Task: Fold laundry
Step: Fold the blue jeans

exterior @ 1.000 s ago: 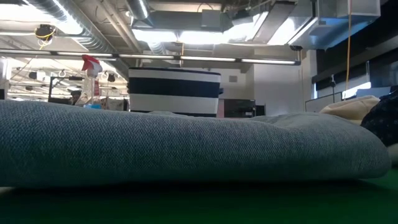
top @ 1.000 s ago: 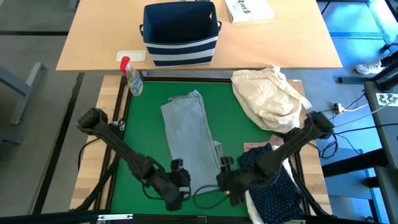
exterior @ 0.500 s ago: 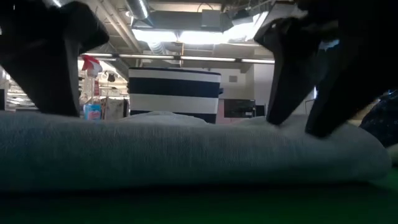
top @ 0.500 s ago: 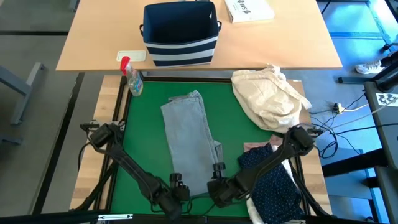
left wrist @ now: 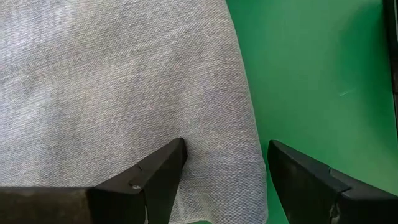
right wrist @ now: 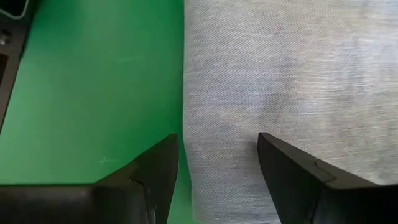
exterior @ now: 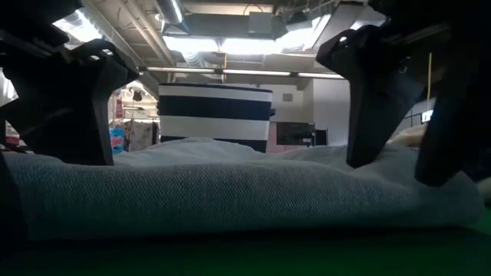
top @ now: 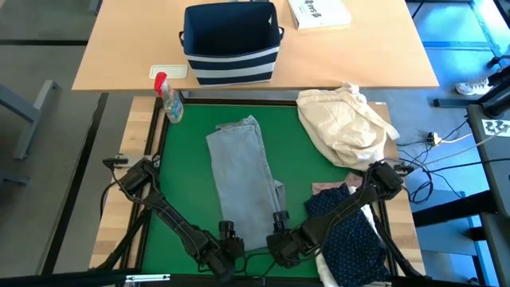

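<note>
The light grey jeans (top: 243,179) lie folded lengthwise on the green mat (top: 187,183), running from far to near. Both grippers are down at the near end. My left gripper (left wrist: 227,165) is open astride the jeans' near edge by the left corner, also seen in the high view as my left gripper (top: 227,243). My right gripper (right wrist: 217,162) is open astride the near edge by the right corner, and shows as my right gripper (top: 279,239) from above. A navy dotted shirt (top: 351,239) lies on a pink top (top: 327,189) at the near right. My left gripper comes from above, slanting toward the right. One fingertip (left wrist: 174,152) rests on the jeans' top surface near the near end, and the other finger (left wrist: 298,174) stands over the bare mat. The cloth lies flat on the mat. My right gripper also slants down from above. One fingertip (right wrist: 280,155) is on the jeans' top just inside the near edge, and the other finger (right wrist: 158,165) stands over the mat. Nothing is pinched.
A cream-beige bundle (top: 347,123) lies at the far right of the mat. A spray bottle (top: 169,100) stands at the far left corner. On the wooden table behind are a navy striped bin (top: 231,40) and a book (top: 319,12). Bare mat lies left of the jeans.
Both grippers have come down onto the near end of the jeans, tipping more steeply, with their jaws open throughout. In the low view the jeans' top now dips under the fingers and bulges between them.
</note>
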